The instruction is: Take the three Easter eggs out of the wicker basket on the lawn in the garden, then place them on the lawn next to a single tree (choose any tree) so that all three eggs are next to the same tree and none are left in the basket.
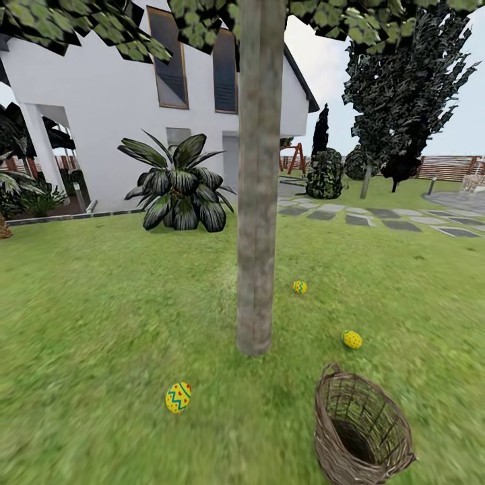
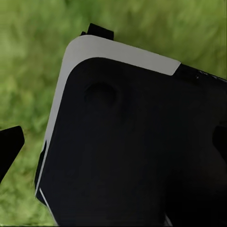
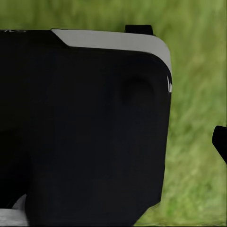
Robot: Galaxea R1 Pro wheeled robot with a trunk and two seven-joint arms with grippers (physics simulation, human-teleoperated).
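A grassy garden lies before a white house (image 1: 101, 94), with a wooden fence (image 1: 444, 167) at the far right and a grey stepping-stone path (image 1: 377, 219) crossing the lawn (image 1: 101, 323) on the right. From the head view a straight grey-brown tree trunk (image 1: 257, 202) rises at centre, its base in the grass. Three yellow painted eggs lie on the lawn around it: one egg with blue zigzags (image 1: 178, 397) to the near left of the trunk, a second egg (image 1: 351, 339) to the near right, a third egg (image 1: 300, 287) just beyond and right of the trunk. The wicker basket (image 1: 360, 428) sits tipped on the grass at lower right, its mouth open towards the camera, nothing visible inside. A broad-leaved bush (image 1: 178, 185) stands by the house wall. Open grass extends left of the trunk.

Both wrist views look down on blurred grass past a large black panel with a pale rim (image 2: 123, 142) (image 3: 85, 123). Small dark tips show at the edges, too little to tell whether either pair of jaws is open or closed.
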